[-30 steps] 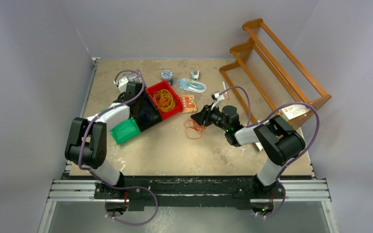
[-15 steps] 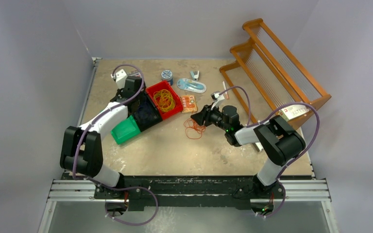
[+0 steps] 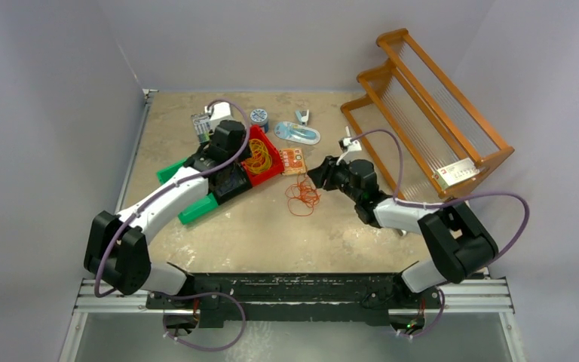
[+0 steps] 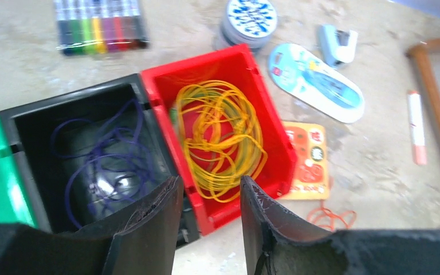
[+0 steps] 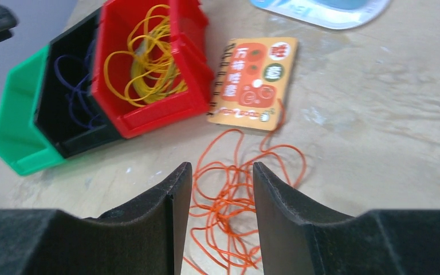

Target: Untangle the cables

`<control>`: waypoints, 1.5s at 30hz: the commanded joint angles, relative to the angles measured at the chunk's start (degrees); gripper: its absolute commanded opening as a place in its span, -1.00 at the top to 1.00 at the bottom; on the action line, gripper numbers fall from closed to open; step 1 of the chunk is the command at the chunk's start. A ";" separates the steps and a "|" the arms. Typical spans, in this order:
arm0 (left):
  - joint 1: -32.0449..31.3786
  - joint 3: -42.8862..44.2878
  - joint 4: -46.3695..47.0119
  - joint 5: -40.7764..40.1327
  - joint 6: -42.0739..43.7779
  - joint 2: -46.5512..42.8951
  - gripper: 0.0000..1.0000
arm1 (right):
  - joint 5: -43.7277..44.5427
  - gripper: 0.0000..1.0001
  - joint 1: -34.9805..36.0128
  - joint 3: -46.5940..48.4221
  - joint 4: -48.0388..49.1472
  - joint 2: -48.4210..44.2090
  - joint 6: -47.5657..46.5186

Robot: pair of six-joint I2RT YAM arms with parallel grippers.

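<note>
Orange cables [image 5: 224, 216] — loose — lie ahead of right hand [image 5: 220, 169].

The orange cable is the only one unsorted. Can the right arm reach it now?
Probably yes: the right hand hangs open just above the orange cable, which lies uncovered on the table.

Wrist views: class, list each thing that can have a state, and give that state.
Left hand, open, holding nothing.
Right hand, open, over the orange cables.
Orange cables, loose tangle on the table.
Yellow cables, coiled in the red bin.
Purple cables, in the black bin.
Green bin, looks empty.
</note>
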 commanded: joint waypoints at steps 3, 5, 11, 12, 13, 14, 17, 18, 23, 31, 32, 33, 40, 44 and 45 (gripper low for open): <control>-3.61 -0.63 9.01 12.29 3.19 -0.01 0.16 | 10.89 0.07 -2.78 2.11 -12.67 -5.76 3.83; -6.19 -0.39 10.47 13.53 3.20 1.97 0.14 | 9.87 0.06 -4.82 1.71 -13.72 -6.60 5.24; -11.61 0.17 17.16 18.01 0.93 9.97 0.08 | 7.22 0.02 -8.48 0.64 -13.77 -7.78 6.30; -12.26 0.76 17.55 18.52 1.01 11.50 0.07 | 6.51 0.01 -8.89 0.36 -13.57 -7.65 6.57; -13.00 1.68 17.69 19.13 1.26 13.02 0.06 | 6.06 0.01 -9.21 0.01 -13.27 -7.61 6.72; -13.42 2.18 17.71 19.78 1.60 14.42 0.05 | 5.61 0.01 -9.36 -0.29 -12.90 -7.60 6.91; -14.56 4.07 17.73 20.17 2.31 17.66 0.05 | 4.89 0.01 -9.49 -0.66 -12.53 -7.59 6.87; -14.67 4.51 17.40 20.05 2.54 18.50 0.05 | 4.79 0.01 -9.48 -0.76 -12.51 -7.56 6.80; -14.83 6.15 15.82 19.14 3.19 22.26 0.14 | 4.59 0.01 -9.43 -0.99 -12.33 -7.77 6.22; -14.81 7.99 14.95 18.59 3.19 25.78 0.44 | 2.32 0.01 -9.43 -1.90 -9.91 -7.87 5.30; -14.75 8.23 14.76 18.47 3.19 25.97 0.51 | 1.64 0.00 -9.43 -2.06 -9.61 -8.17 4.76; -14.75 8.55 14.51 18.35 3.27 26.04 0.57 | 0.93 -0.01 -9.43 -2.18 -8.92 -8.27 4.02; -14.72 11.77 9.72 15.39 5.13 23.10 1.00 | -6.74 -0.21 -9.47 -2.08 -5.17 -8.07 0.20; -14.74 12.24 7.86 14.27 6.36 18.55 1.00 | -9.75 -0.40 -9.36 -1.23 -1.28 -7.64 -1.05; -14.74 12.27 7.51 14.27 6.63 17.43 1.00 | -11.06 -0.44 -9.35 -0.54 -0.64 -7.30 -0.88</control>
